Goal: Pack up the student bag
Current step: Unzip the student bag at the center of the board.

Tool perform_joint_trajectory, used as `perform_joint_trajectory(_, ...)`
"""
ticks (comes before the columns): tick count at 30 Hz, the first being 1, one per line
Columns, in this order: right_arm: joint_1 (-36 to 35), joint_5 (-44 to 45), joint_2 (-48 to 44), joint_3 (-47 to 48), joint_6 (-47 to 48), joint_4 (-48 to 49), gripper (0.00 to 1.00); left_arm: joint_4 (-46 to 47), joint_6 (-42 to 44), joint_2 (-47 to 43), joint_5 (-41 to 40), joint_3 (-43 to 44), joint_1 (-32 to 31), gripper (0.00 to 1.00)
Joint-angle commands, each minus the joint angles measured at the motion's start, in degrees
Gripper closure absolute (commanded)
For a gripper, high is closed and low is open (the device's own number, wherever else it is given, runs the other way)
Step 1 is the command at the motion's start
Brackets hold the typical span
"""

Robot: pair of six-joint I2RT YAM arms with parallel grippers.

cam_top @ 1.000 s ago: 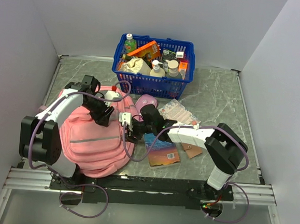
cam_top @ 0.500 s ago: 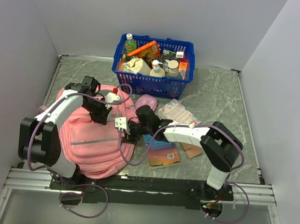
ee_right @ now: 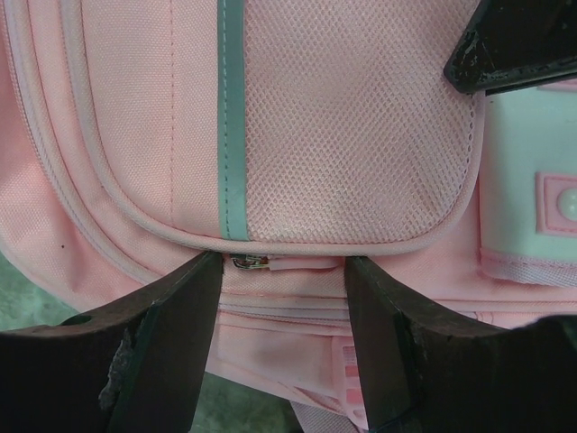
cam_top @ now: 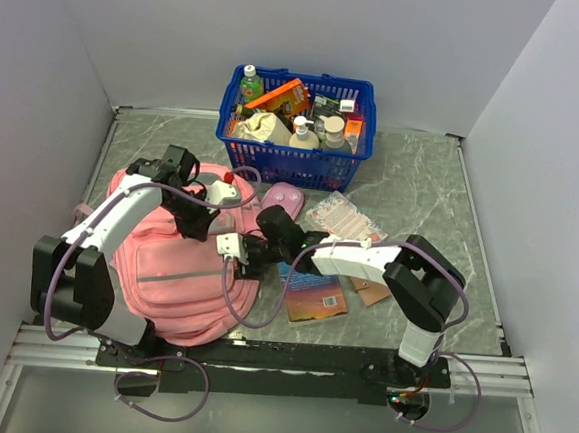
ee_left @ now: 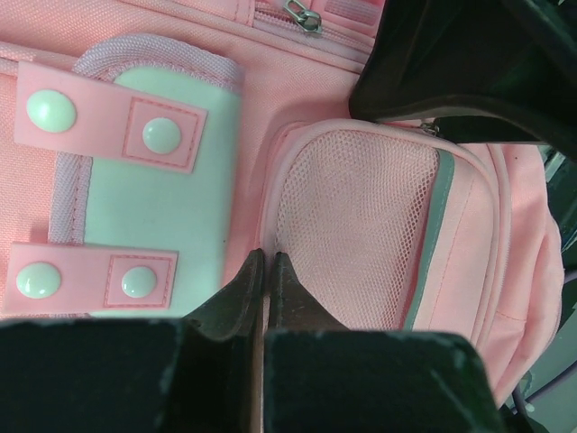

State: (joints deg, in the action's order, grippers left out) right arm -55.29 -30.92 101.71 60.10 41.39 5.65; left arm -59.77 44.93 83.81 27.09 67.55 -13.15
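Left gripper (ee_left: 264, 263) at bottom edge, dark fingers (ee_left: 225, 307) drawn nearly together, only thin pink sliver between tips. Tips met piped edge of mesh pocket (ee_left: 361, 216) on student bag (ee_left: 532, 262). Grey trim (ee_left: 431, 234) ran down pocket's right side. Left of fingers: pale patch (ee_left: 153, 216) bordered in pink, crossed by two pink tabs (ee_left: 117, 113), each with two pale snaps (ee_left: 50, 110). Metal zip pull (ee_left: 302, 15) at top. Black hardware (ee_left: 469, 63) covered upper right corner, just above pocket.

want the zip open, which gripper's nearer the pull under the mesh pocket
Right. The right gripper straddles the zip pull; the left gripper pinches the student bag across the mesh pocket.
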Motion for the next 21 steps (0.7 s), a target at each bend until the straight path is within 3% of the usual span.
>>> perform_joint_trajectory(1, -0.08, 2.35, 2.35, 4.15, 4.23, 2.87, 0.36, -3.87, -0.28, -1.28, 4.99, 1.53, -1.71, 0.99)
perform_joint_trajectory(8, -1.49, 2.79, 0.95, 0.57, 0.63, 5.77, 0.41, -1.5, -1.33, -1.37, 4.64, -0.13, -1.79, 0.99)
perform_joint_trajectory(21, -6.23, 9.47, -14.87, -15.35, -6.14, 9.73, 0.46, 11.25, -6.78, -1.54, -1.07, -5.32, -1.71, 0.99)
